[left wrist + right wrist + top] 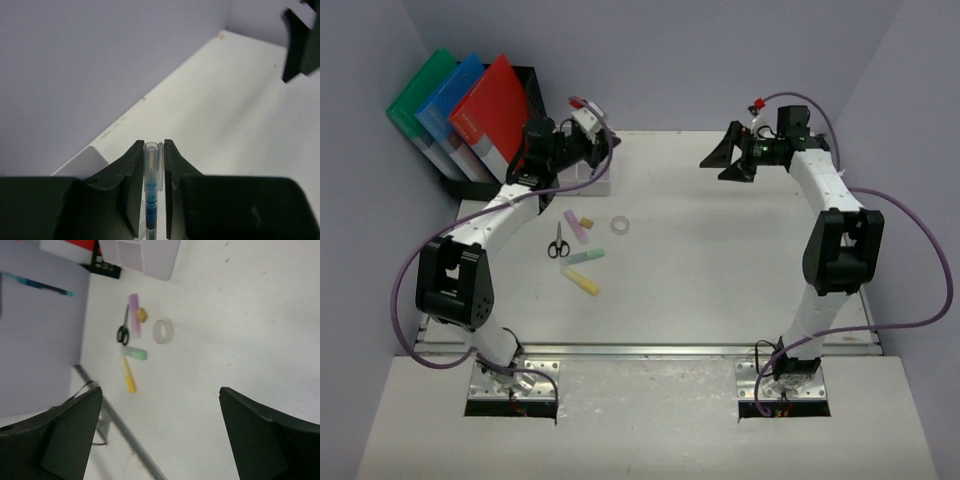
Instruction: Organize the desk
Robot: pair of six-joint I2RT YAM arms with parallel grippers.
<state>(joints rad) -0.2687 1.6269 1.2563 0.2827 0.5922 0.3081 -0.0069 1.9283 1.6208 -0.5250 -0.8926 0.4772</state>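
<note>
The left end effector (153, 148) is clamped on a clear, blue-banded pen (151, 192), raised at the top view's upper left. The right end effector (726, 160), upper right, stands wide apart. The white table (720, 270) fills the middle, carrying scissors (558, 241) and a tape ring (619, 224).

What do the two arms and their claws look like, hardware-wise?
They're a matched pair. The left arm and right arm have white links with bulky black joint housings and sit on silver base plates. A purple cable loops along the outside of each arm. The left claw and right claw have matte black, wedge-shaped fingers.
</note>
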